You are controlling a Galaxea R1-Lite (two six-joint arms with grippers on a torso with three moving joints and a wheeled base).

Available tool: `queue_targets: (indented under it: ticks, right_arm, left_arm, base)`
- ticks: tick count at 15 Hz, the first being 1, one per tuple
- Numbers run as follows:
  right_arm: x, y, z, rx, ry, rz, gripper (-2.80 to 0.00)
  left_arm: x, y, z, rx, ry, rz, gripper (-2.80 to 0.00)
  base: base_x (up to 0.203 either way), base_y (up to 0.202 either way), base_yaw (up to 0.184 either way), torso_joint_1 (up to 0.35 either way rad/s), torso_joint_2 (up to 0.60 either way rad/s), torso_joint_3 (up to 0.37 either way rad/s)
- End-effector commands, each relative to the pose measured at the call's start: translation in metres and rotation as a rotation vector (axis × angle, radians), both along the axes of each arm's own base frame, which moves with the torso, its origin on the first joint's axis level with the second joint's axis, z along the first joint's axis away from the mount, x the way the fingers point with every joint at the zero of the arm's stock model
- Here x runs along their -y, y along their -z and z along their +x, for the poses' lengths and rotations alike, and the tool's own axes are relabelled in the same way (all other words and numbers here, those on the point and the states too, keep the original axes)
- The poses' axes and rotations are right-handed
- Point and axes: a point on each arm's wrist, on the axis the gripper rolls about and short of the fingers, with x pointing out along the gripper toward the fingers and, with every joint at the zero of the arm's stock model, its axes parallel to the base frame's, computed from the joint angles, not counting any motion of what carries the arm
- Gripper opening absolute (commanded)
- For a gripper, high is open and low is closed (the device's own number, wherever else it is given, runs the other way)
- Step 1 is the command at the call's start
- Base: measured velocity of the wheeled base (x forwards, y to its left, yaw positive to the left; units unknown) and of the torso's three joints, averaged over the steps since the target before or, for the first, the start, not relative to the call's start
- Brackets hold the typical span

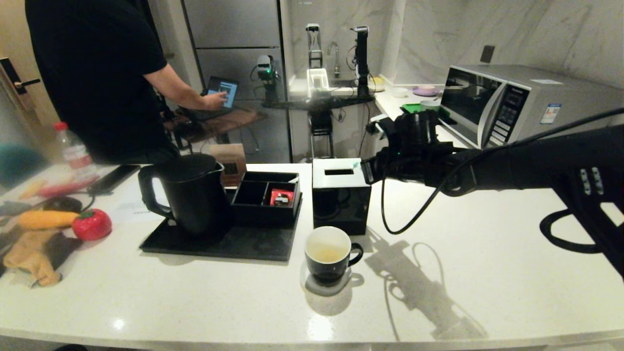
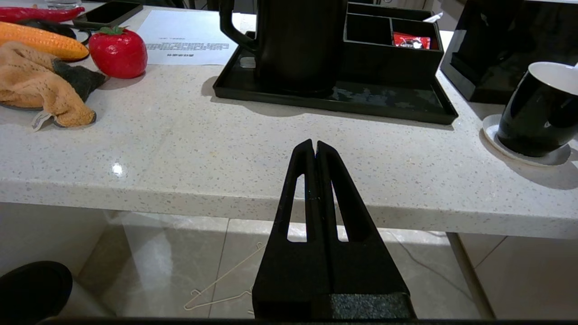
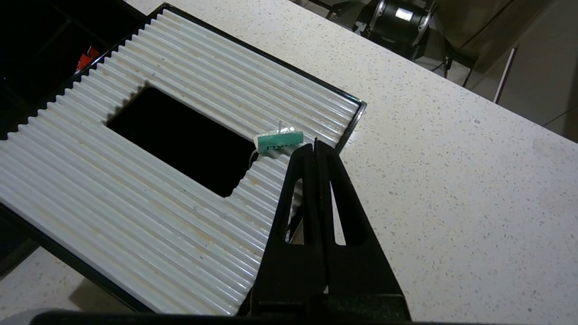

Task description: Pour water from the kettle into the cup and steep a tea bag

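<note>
Right gripper sits over the tissue box, fingers pressed together, tips at the box's ribbed white top near its corner, just beside a small green-and-white tag; whether the fingers pinch its string, cannot tell. Tea bag itself not visible. Cup stands on the counter in front of the tissue box, a little pale liquid inside. Kettle stands on the black tray, left of the compartment box holding a red packet. Left gripper parked higher than the counter, out past its edge, fingers together, empty.
</note>
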Motion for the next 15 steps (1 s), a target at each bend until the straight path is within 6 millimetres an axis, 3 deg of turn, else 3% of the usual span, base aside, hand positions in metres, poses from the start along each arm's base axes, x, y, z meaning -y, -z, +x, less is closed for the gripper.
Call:
queue_targets:
  ticks: [1,15]
  right_arm:
    - [0.000,0.002,0.001,-0.002,-0.002,-0.002,-2.80]
    - [-0.014,0.002,-0.002,0.024,-0.032,0.008,-2.80]
  left_arm:
    - [0.000,0.000,0.000,0.001,0.000,-0.001,-2.80]
    - [0.000,0.000,0.000,0.001,0.000,-0.001,-2.80]
  base:
    - [0.000,0.000,0.000,0.000,0.00,0.000]
    - [0.000,0.000,0.000,0.000,0.00,0.000]
